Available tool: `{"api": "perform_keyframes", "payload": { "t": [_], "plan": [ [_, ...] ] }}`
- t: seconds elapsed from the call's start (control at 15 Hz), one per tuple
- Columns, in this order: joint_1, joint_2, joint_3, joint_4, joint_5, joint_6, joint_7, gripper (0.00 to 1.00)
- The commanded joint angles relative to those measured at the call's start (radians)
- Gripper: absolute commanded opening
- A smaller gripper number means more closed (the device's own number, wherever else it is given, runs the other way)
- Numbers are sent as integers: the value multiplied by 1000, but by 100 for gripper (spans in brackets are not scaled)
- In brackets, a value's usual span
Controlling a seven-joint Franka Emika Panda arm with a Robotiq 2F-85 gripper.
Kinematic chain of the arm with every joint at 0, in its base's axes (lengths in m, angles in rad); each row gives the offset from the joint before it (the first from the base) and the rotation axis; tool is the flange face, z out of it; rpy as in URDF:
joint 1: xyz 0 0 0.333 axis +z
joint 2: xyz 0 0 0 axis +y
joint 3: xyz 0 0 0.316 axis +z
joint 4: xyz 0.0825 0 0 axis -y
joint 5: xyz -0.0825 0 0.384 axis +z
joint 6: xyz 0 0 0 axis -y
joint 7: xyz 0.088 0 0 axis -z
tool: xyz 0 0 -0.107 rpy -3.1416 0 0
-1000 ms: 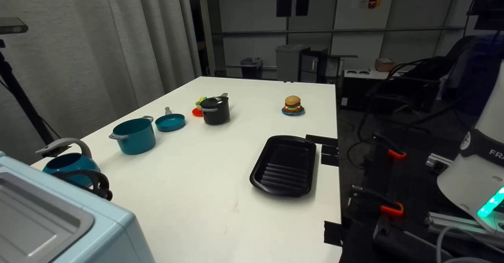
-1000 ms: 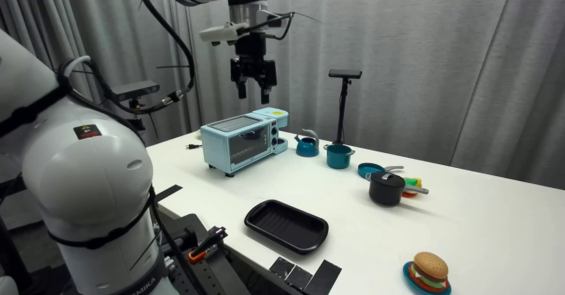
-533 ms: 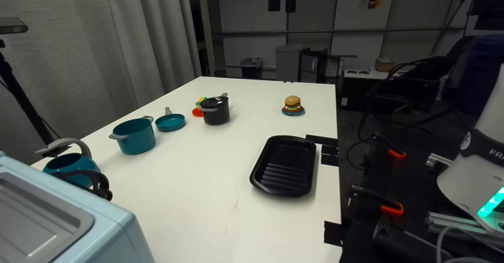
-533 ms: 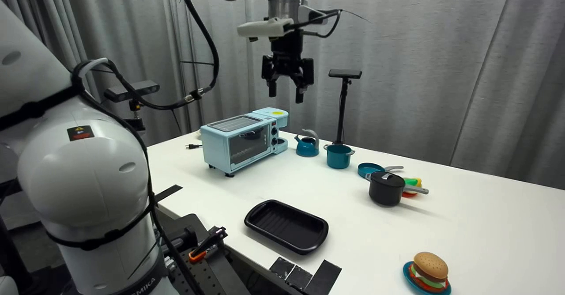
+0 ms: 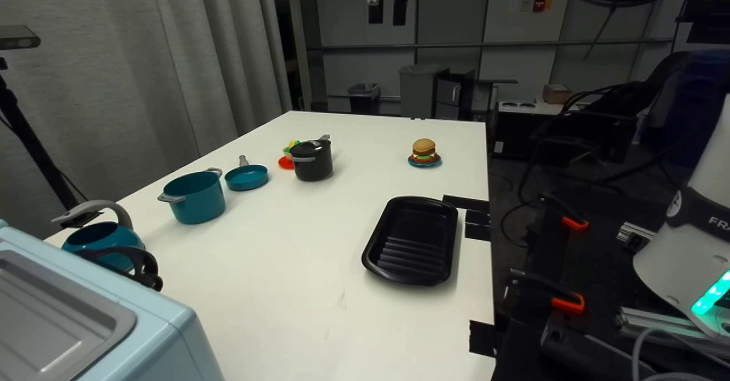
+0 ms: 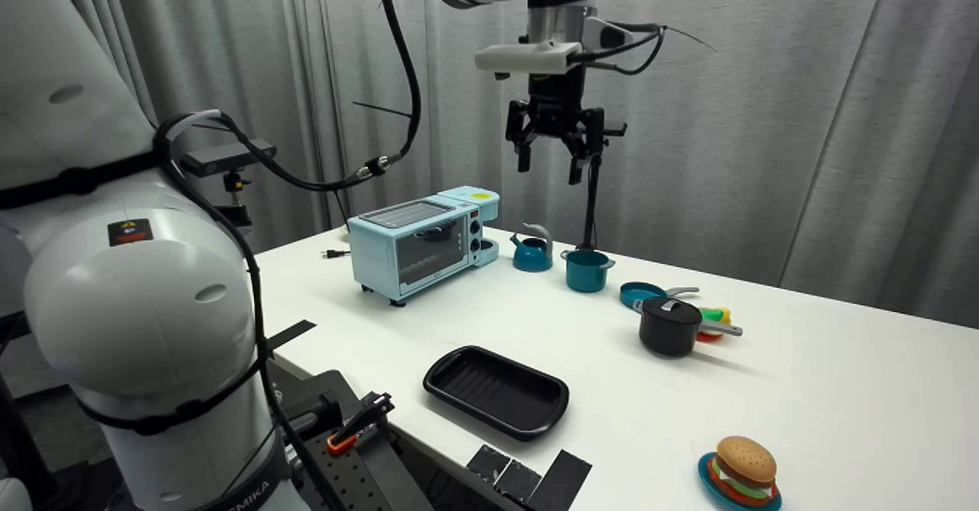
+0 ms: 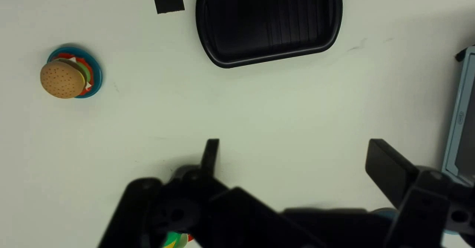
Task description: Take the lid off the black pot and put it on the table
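The black pot stands upright on the white table in both exterior views. Its dark lid sits on top, with a small shiny handle. My gripper hangs high above the table, pointing down, apart from the pot and lid. In the wrist view the gripper is open, with only bare tabletop between its fingers. The lid and pot are not clearly visible there; a dark round shape by the left finger cannot be told apart.
A teal pan, teal pot, kettle and light blue toaster oven line the curtain side. Colourful toy food lies beside the black pot. A black grill pan and a toy burger are nearer the robot's edge.
My open gripper has moved sideways high over the table, from near the toaster oven toward the black pot's side. The pot, lid and other objects have not moved.
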Motion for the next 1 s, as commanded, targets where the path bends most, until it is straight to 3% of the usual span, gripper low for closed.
{"api": "perform_keyframes", "payload": {
  "t": [0.0, 0.33, 0.93],
  "plan": [
    [-11, 94, 3, 60, -2, 41, -21, 100],
    [-22, 145, 1, 85, -15, 84, -17, 100],
    [-16, 131, 12, 53, -1, 78, 0, 100]
  ]
}}
